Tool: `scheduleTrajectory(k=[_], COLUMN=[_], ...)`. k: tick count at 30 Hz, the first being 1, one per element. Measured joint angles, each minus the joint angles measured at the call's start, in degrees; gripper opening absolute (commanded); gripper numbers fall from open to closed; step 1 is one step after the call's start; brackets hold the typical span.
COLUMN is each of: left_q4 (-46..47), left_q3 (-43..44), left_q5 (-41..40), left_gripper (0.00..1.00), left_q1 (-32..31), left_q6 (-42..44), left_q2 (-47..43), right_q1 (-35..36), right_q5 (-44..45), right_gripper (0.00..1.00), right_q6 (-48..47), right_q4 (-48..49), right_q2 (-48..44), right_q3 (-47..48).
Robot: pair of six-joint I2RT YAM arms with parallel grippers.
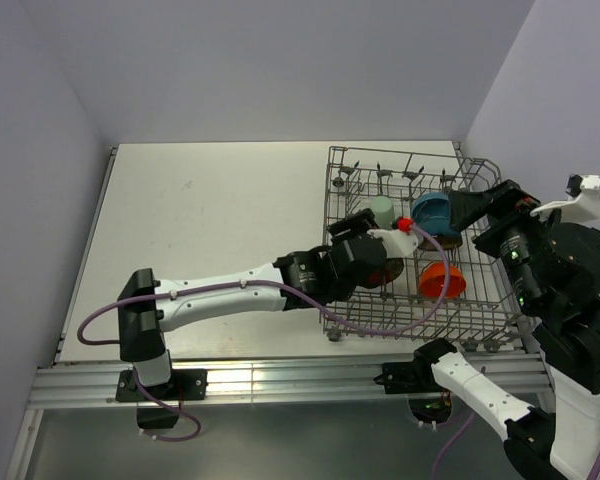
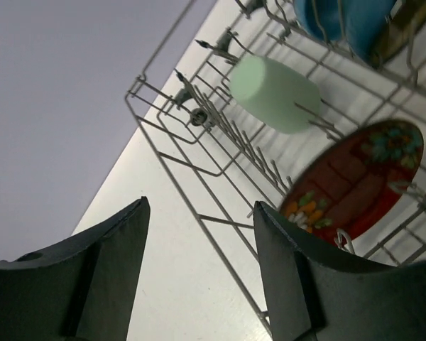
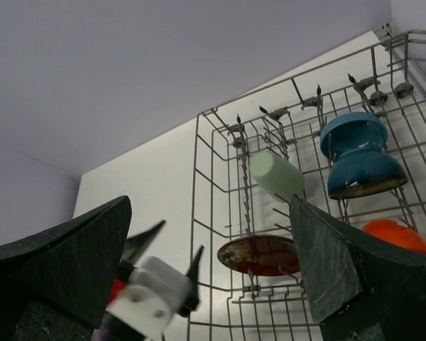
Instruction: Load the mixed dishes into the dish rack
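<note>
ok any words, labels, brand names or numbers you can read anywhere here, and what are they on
None: no readable text shows in any of the three views.
The red patterned plate carries flowers, not letters.
The pale green cup, blue bowl, orange-red bowl and dish rack show no marks or labels.

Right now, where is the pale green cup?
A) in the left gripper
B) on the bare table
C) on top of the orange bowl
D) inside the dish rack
D: the pale green cup sits among the wire tines inside the dish rack, near the red patterned plate.
</note>
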Motion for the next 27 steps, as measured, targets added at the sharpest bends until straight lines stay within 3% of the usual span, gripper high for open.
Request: scheduleTrajectory(k=[10, 15, 21, 27], left_q4=[-6.5, -11.0, -9.6, -6.7], left_q3=[7.8, 8.2, -4.3, -19.1], left_q5=[-1.0, 1.7, 8.6, 14.7], left_gripper=[0.69, 0.7, 0.7, 0.71], left_q1=[5.8, 14.1, 24.1, 25.6], left_q6=[-14.1, -26.9, -40.1, -49.7], left_q2=[-10.1, -17.2, -33.4, -48.1], right_q1=[0.0, 0.0, 0.0, 0.0], right_q5=[-1.0, -3.8, -12.1, -21.3], right_gripper=[1.0, 1.0, 1.0, 1.0], right_q6=[0.1, 0.0, -0.3, 0.0], right_q4=[-4.0, -4.2, 1.1, 14.9], right_q2=[5.6, 5.8, 0.3, -15.0], right_q3=[-1.4, -4.7, -18.4, -41.1])
